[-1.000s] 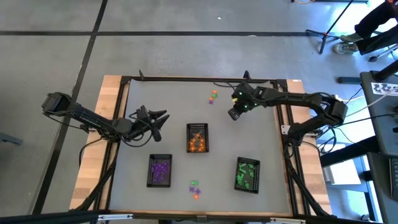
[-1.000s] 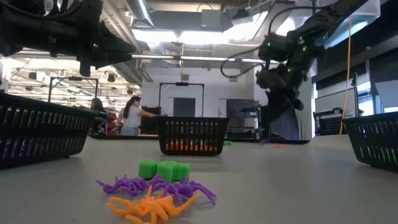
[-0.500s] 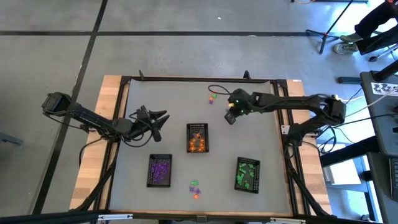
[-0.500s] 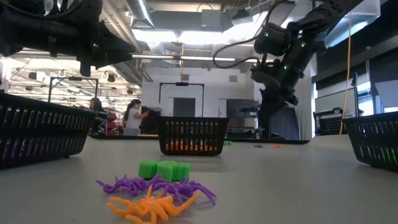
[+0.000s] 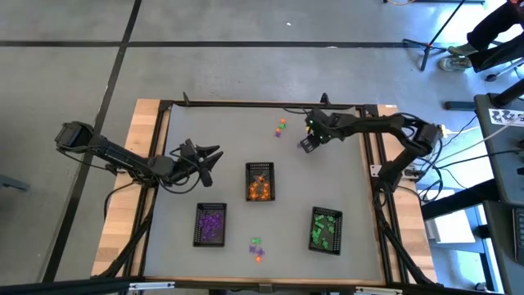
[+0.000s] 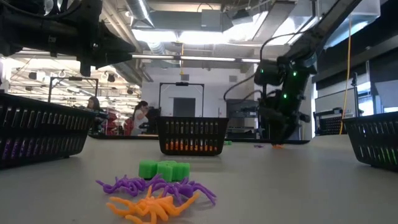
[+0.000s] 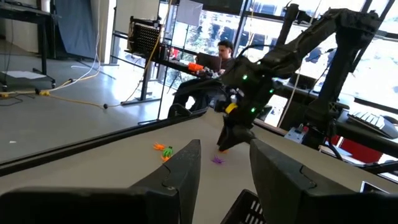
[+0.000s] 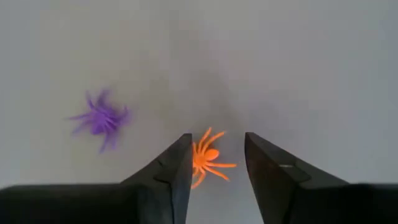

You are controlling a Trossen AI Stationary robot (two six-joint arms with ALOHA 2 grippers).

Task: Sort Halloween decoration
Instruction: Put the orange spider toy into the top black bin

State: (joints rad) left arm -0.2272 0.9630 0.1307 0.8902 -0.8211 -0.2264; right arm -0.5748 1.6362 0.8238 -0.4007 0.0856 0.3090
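Grey and flat, the worktop [image 5: 213, 139] is seen from above, with a wooden edge on each side. At the left, the left gripper [image 5: 206, 157] is held over the worktop, well apart from the toys; its fingers [image 7: 180, 180] are seen spread, with nothing between them. Just right of it, near the middle, a black tray [image 5: 259, 181] is filled with orange toys. Nearer the front, a tray [image 5: 211, 224] of purple toys is set on the left and a tray [image 5: 326, 229] of green toys on the right. Between these two, a small pile [image 6: 155, 190] of loose toys is seen on the worktop: green blocks, purple spiders and an orange spider.

Toward the back, a few loose toys [image 5: 281, 127] lie just left of the right gripper [image 5: 309, 145]. That gripper is pointed down at the worktop. In its wrist view, its fingers [image 8: 168, 177] are held a little apart, and an orange spider [image 8: 207, 160] is seen on the worktop between the tips. Whether the tips touch it cannot be told. A purple spider [image 8: 101, 118] lies near it, outside the fingers.

In the room behind, a person [image 7: 214, 59] is seated at a desk.
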